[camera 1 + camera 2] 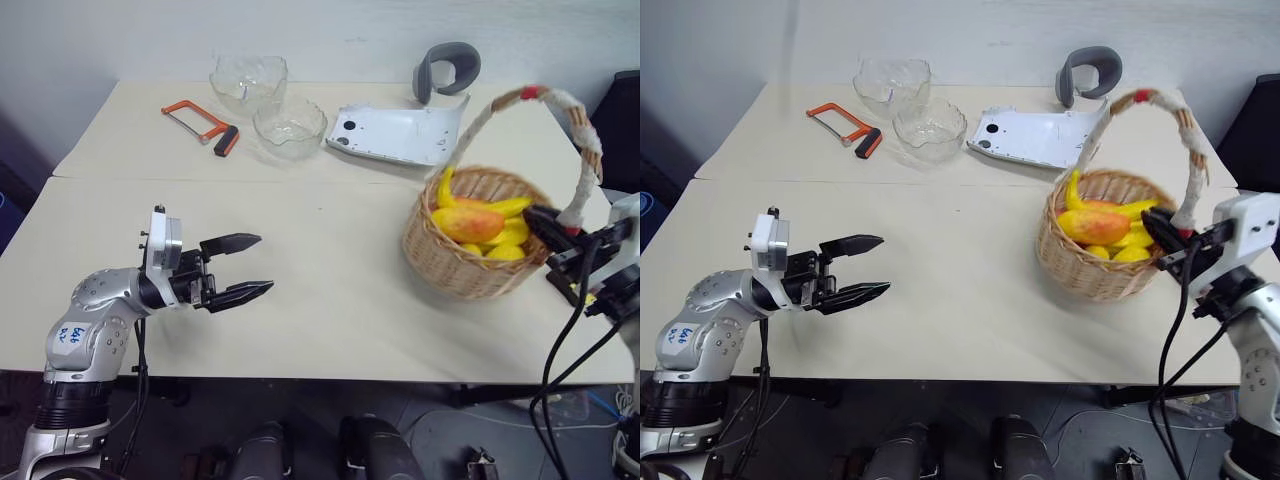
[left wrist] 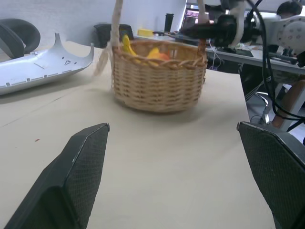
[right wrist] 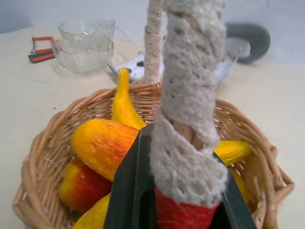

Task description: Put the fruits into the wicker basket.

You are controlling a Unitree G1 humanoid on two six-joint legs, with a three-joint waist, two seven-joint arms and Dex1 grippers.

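Observation:
The wicker basket stands on the right side of the table, its cloth-wrapped handle arching over it. Inside lie the fruits: an orange-yellow mango, a banana and other yellow pieces. My right gripper is at the basket's right rim, shut on the foot of the handle just above its red tie, one black finger on each side. My left gripper hovers open over the bare left part of the table, pointing towards the basket, with nothing between its fingers.
At the back of the table lie an orange-framed hacksaw, two clear glass bowls, a white plastic shell and a grey curved pad. Bare tabletop stretches between my left gripper and the basket.

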